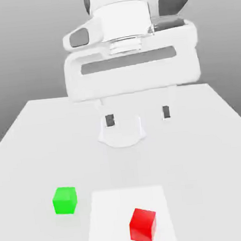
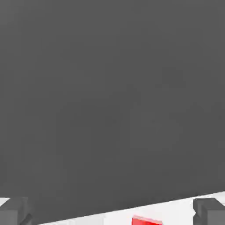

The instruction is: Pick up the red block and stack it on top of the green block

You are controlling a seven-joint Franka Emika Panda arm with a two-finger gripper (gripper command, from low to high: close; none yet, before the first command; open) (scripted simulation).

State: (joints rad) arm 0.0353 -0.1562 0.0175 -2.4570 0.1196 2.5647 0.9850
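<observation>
Currently your claw (image 1: 137, 116) hangs spread and empty; red block (image 1: 143, 225) lies below it, well apart, nearer than green block (image 1: 64, 200).

Red block (image 1: 143, 225) unobstructed, green block (image 1: 65, 200) apart.

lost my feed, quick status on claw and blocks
Claw open, high, holding nothing. Red block on table, apart from green block. Nothing between them.
</observation>
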